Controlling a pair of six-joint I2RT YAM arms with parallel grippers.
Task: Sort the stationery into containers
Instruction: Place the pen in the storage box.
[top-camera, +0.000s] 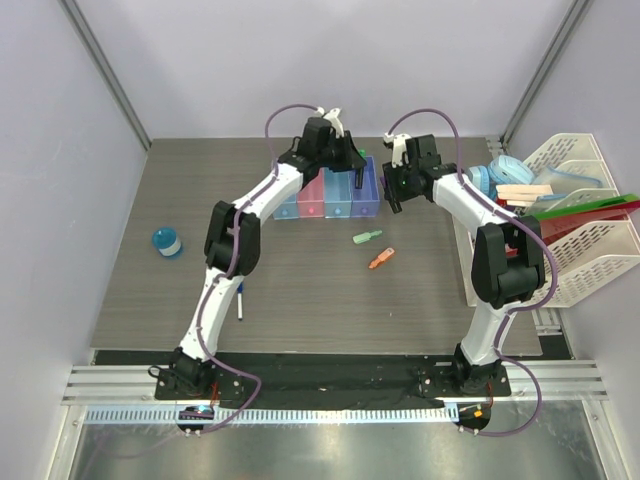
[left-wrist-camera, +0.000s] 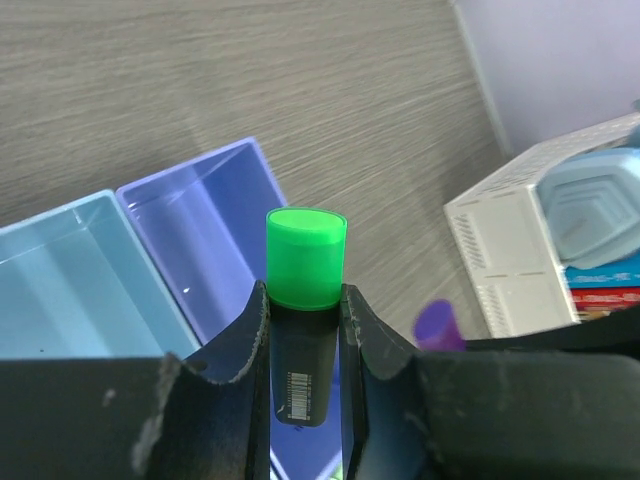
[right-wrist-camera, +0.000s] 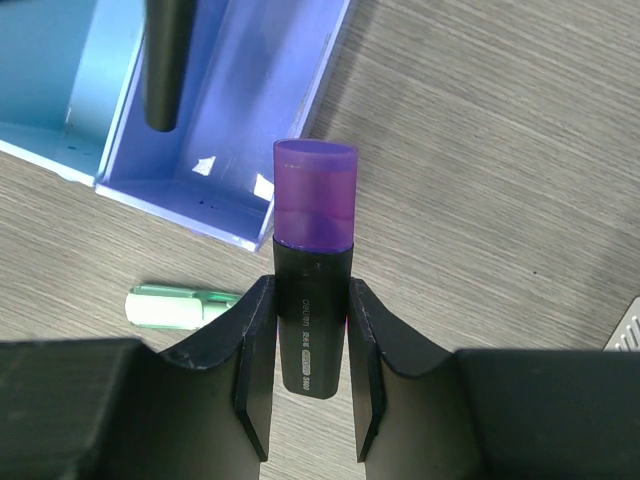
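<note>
Grey wood-grain desk (top-camera: 300, 290) carries the whole job, walled in by pale panels. Over it, the green-capped highlighter (left-wrist-camera: 306, 258) sits in the left claw (left-wrist-camera: 305, 300), whose jaws are narrowed onto the black barrel just below the cap. It hangs above the purple bin (left-wrist-camera: 235, 165), close to the wall shared with the light blue bin (left-wrist-camera: 95, 205). Just beside that bin, the right claw (right-wrist-camera: 310, 290) is pinched the same way on a purple-capped highlighter (right-wrist-camera: 315, 205), over bare desk off the bin's corner. A green piece (right-wrist-camera: 180, 308) lies on the desk below it, and an orange piece (top-camera: 381, 259) a little nearer the arms. A white rack (top-camera: 590, 260) stands at the right edge.

Crowding looks like the main risk: both claws work near the same bin, so a careless approach could knock them together. A drop made too near the shared wall could land the highlighter on the rim and tip it out.
</note>
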